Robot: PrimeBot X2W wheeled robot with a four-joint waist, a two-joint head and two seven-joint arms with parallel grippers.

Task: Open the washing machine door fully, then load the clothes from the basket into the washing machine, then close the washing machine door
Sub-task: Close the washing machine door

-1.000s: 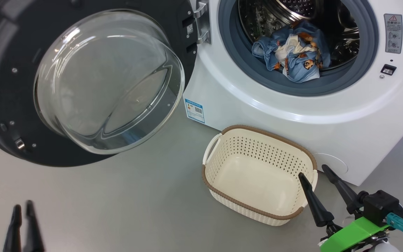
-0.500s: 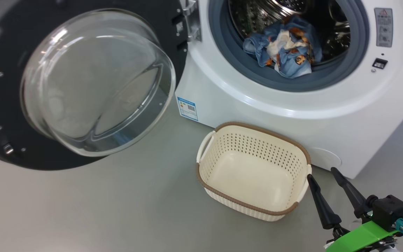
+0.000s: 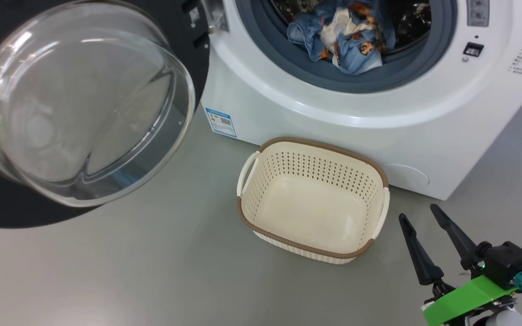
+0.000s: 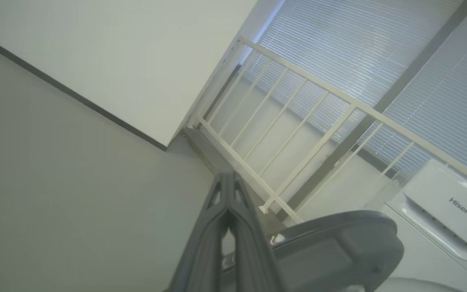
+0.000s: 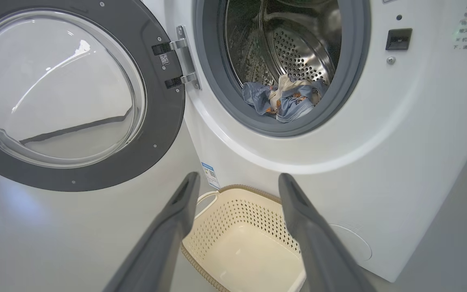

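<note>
The washing machine (image 3: 379,136) (image 5: 399,162) stands with its door (image 3: 75,104) (image 5: 63,89) swung wide to the left, glass bowl facing out. The blue bear-print clothes (image 3: 340,38) (image 5: 284,101) lie bunched at the front of the steel drum, against the grey gasket. On the floor in front sits the cream basket (image 3: 311,199) (image 5: 241,239), with nothing in it. My right gripper (image 3: 421,216) (image 5: 237,180) hovers open just right of the basket, holding nothing. In the left wrist view my left gripper (image 4: 228,178) is shut and empty, pointing at a wall corner and a railing, above the door's dark edge (image 4: 339,243).
Grey floor (image 3: 129,271) spreads left of and in front of the basket. A white railing (image 4: 298,121) and window blinds (image 4: 379,61) stand beyond the machine's top. The open door overhangs the floor at the left.
The head camera has tilted and turned, so the whole scene slid up and left. My left gripper closed and left the head view. The right gripper stays open beside the basket.
</note>
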